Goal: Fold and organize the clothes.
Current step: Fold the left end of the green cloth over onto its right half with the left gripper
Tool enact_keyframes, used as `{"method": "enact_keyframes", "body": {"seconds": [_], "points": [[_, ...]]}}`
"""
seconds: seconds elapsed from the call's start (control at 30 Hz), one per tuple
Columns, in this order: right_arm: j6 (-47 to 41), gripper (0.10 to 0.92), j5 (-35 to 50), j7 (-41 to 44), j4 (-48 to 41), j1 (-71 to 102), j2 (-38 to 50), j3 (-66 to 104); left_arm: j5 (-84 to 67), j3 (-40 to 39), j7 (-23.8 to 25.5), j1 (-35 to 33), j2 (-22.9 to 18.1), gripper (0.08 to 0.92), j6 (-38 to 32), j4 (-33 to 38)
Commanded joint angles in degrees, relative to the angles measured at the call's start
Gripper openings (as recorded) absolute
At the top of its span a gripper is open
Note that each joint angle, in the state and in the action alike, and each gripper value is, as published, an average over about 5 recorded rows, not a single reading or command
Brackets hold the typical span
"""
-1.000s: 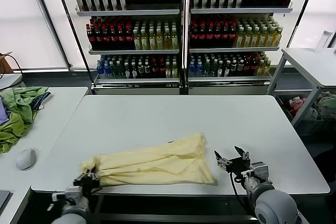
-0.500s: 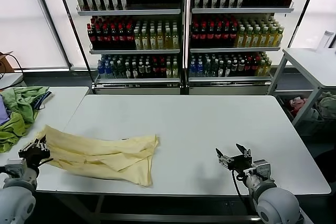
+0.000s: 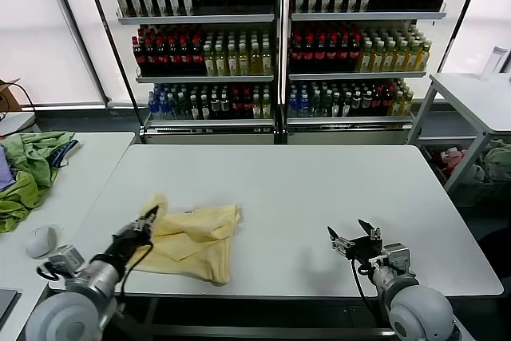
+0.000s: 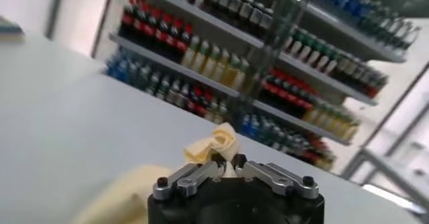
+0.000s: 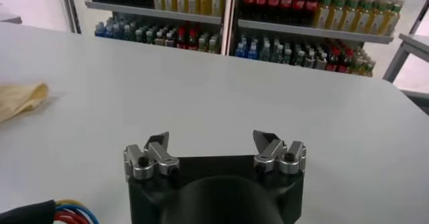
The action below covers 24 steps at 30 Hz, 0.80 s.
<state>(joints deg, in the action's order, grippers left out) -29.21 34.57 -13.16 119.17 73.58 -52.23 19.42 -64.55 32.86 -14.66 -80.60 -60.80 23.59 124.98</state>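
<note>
Bare table [image 3: 319,181] between T-shirt [image 3: 196,237] and right gripper [image 3: 352,242], mouse [image 3: 40,241] beside left arm

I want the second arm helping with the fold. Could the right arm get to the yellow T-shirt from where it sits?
Probably yes. The right pincer is open and empty, and only bare table lies between it and the T-shirt, whose corner the left pincer holds.

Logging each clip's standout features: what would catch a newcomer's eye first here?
The crumpled pale yellow cotton T-shirt lies at the near left of the white table, one corner pinched in the left pincer. The right pincer stands open over the table's near right.
</note>
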Motion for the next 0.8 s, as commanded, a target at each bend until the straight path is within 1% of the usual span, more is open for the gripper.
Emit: {"method": "enact_keyframes", "body": {"seconds": [0.03, 0.27, 0.4, 0.47, 0.57, 0.67, 0.8], "points": [[0.0, 0.823, 0.0, 0.0, -0.1, -0.3, 0.0, -0.2, -2.4, -13.0, 0.2, 5.6, -6.9, 0.122, 0.3, -3.3], [0.0, 0.823, -0.2, 0.0, -0.5, -0.4, -0.4, -0.4, 7.6, -16.9, -1.2, 13.4, -7.4, 0.122, -1.6, -11.0], [0.0, 0.823, -0.5, 0.0, -0.7, -0.4, -0.8, -0.6, 14.9, -19.5, -1.1, 15.3, -7.2, 0.13, -2.6, -14.5], [0.0, 0.823, -0.5, 0.0, -0.7, -0.4, -0.9, -0.7, 17.3, -20.0, -0.2, 15.2, -7.0, 0.158, -2.7, -14.7], [0.0, 0.823, -0.6, 0.0, -0.8, -0.3, -0.9, -0.6, 18.6, -20.5, 2.4, 13.6, -6.6, 0.231, -2.6, -11.2], [0.0, 0.823, -0.6, 0.0, -1.0, -0.4, -0.9, -0.6, 17.3, -20.7, 4.9, 10.9, -6.3, 0.317, -1.9, -4.5], [0.0, 0.823, -0.6, 0.1, -1.2, -0.6, -1.1, -0.8, 14.2, -17.8, 7.0, 6.4, -5.4, 0.429, -1.0, 2.8]]}}
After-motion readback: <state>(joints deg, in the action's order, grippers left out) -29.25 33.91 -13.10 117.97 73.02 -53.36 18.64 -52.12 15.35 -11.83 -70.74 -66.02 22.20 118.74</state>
